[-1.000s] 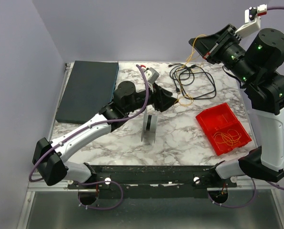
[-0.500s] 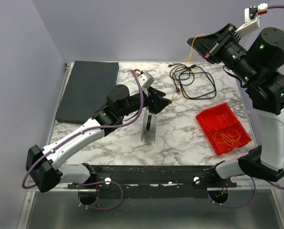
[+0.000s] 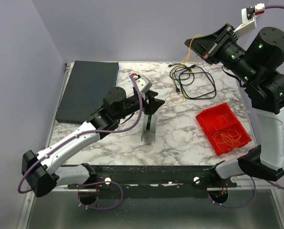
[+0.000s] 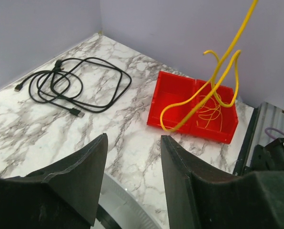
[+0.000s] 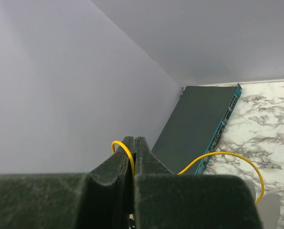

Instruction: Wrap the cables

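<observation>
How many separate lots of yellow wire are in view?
2. One strand hangs from the shut right gripper; one bunch of loops lies in the red tray. Strands within the bunch may be hidden.

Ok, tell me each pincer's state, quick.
Left pincer: open, holding nothing.
Right pincer: closed on the yellow cable.

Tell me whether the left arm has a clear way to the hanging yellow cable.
Probably yes. The left claw is open and empty, and the yellow cable, pinched in the shut right claw, dangles just ahead of it with nothing between.
</observation>
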`<state>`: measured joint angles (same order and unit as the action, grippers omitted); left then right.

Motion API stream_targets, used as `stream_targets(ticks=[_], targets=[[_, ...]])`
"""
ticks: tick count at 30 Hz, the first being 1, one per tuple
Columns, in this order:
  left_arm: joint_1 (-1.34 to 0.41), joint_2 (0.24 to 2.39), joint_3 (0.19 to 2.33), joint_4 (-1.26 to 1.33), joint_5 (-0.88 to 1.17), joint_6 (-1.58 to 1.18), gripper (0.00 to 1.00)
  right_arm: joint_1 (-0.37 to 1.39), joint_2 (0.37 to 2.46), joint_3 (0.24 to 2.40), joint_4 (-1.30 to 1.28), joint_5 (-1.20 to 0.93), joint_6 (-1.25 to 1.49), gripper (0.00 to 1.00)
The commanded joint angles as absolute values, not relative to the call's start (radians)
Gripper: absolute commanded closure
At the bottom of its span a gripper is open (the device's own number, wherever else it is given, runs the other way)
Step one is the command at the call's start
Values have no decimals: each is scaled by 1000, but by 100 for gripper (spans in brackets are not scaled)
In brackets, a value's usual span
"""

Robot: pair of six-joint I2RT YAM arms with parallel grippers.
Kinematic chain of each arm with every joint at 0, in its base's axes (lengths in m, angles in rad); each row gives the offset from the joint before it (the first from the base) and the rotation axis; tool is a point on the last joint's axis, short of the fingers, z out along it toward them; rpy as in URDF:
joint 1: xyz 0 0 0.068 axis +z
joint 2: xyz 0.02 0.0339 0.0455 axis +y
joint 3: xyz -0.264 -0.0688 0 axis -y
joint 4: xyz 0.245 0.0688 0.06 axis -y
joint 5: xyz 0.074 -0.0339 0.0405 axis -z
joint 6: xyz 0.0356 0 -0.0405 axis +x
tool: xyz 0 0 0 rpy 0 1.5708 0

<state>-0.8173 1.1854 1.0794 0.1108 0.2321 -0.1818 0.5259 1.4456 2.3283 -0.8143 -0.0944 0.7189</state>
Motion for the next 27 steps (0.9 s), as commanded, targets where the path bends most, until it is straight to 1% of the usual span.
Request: stream_targets(ticks=[1, 6, 12, 15, 20, 24, 27], targets=[[-813, 1136, 1044, 82, 167, -106, 50, 521, 1450, 2339, -818, -134, 730, 99], [-820, 1132, 1039, 89, 204, -68, 50, 521, 1448, 2327, -813, -136, 733, 99], [-830, 1167, 1032, 175, 118, -5, 47, 522, 1457, 2324, -807, -158, 742, 99], [-830, 1185, 1020, 248, 126, 43, 46, 522, 1461, 2327, -805, -172, 746, 99], [-830, 1197, 970, 416, 241, 85, 43, 521, 1464, 2325, -806, -182, 745, 99], [-831, 1228, 975, 477, 341, 73, 43, 522, 1464, 2322, -808, -180, 746, 99], [-834, 1246, 979, 515, 379, 48, 42, 521, 1465, 2320, -811, -175, 744, 99]])
